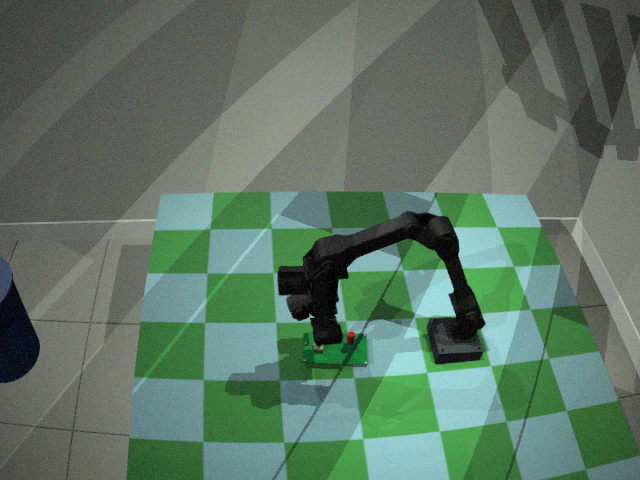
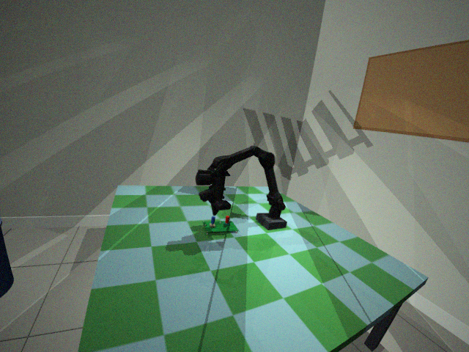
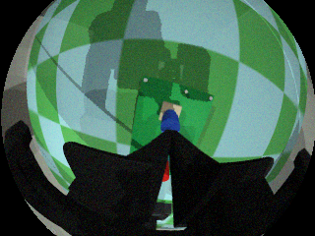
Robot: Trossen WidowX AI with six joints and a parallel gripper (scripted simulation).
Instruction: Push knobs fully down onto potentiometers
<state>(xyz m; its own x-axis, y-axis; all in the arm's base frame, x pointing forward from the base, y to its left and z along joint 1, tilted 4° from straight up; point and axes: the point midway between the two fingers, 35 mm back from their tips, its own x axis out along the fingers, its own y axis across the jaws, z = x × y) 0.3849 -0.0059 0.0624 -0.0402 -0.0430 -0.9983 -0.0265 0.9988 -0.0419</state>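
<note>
The green circuit board [image 1: 336,356] [image 2: 223,229] [image 3: 197,128] stands on the table. A blue knob [image 2: 212,219] [image 3: 170,121] stands upright over a tan potentiometer [image 1: 318,348] [image 2: 212,225] [image 3: 170,106] at the board's left end in the exterior view. A red knob [image 1: 351,338] [image 2: 227,219] [image 3: 165,172] stands over the other potentiometer, which is dark. My gripper [image 2: 215,213] [image 3: 170,135] is shut with nothing between the fingers. Its tips are right above the blue knob's top; whether they touch it I cannot tell. In the top view the gripper hides the blue knob. How far down each knob sits is too small to tell.
The arm's base [image 1: 454,346] [image 2: 271,221] stands on the checkered table [image 1: 242,408] [image 2: 189,303] to the right of the board. A dark blue cylinder [image 1: 15,335] [image 2: 4,265] stands off the table's left side.
</note>
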